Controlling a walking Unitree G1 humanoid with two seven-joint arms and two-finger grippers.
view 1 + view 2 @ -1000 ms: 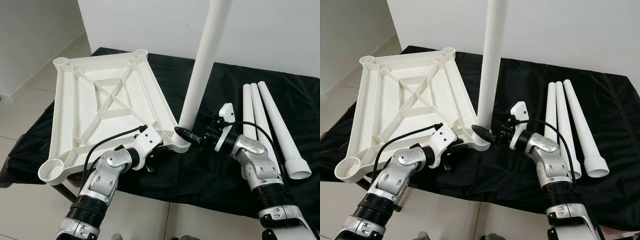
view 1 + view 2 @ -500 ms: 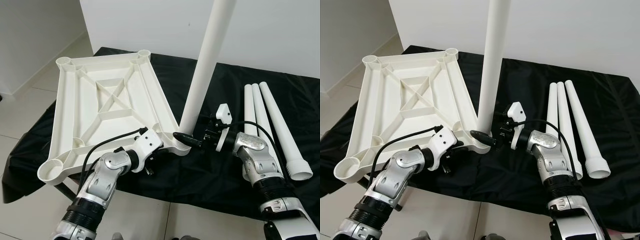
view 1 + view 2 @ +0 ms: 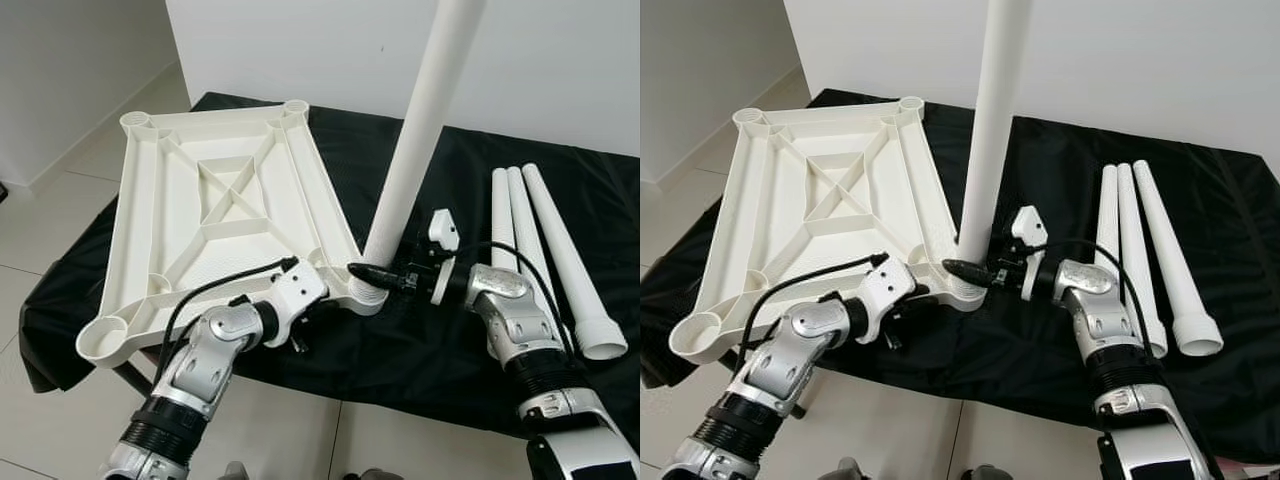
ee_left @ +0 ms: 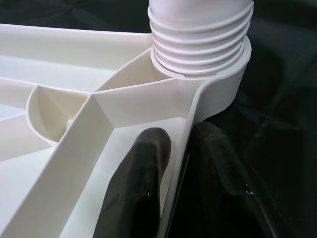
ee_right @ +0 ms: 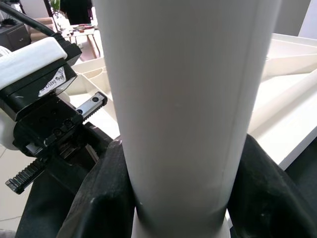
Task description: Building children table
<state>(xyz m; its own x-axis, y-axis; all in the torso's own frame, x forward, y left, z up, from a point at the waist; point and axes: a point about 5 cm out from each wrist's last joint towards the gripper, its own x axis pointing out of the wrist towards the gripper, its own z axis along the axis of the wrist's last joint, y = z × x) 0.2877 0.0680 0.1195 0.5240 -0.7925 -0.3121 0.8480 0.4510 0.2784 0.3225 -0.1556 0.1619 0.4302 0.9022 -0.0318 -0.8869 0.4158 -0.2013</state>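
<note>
A black cloth [image 3: 420,340] covered the work surface, and on it lay the white plastic tabletop [image 3: 215,215], upside down, its ribbed underside and round corner sockets facing up. Its near edge overhung the cloth at the robot's left. The near right corner socket [image 4: 218,79] held an upright table leg [image 3: 420,130], whose threaded end sat in the socket with several thread rings still showing above the rim. The other corner sockets that could be seen were empty.

Three spare legs [image 3: 535,250] lay side by side on the cloth, well to the right of the tabletop, flared threaded ends toward the robot.

The right gripper [image 3: 368,272] reached in from the right and clasped the upright leg just above the socket, one black finger on each side of the tube. The left gripper [image 4: 173,163] pinched the tabletop's outer rim just beside that same socket, one finger [image 4: 141,173] inside the rim and the other outside, pressed against the wall. The left wrist's cable [image 3: 215,290] arched over the tabletop's near edge.
</note>
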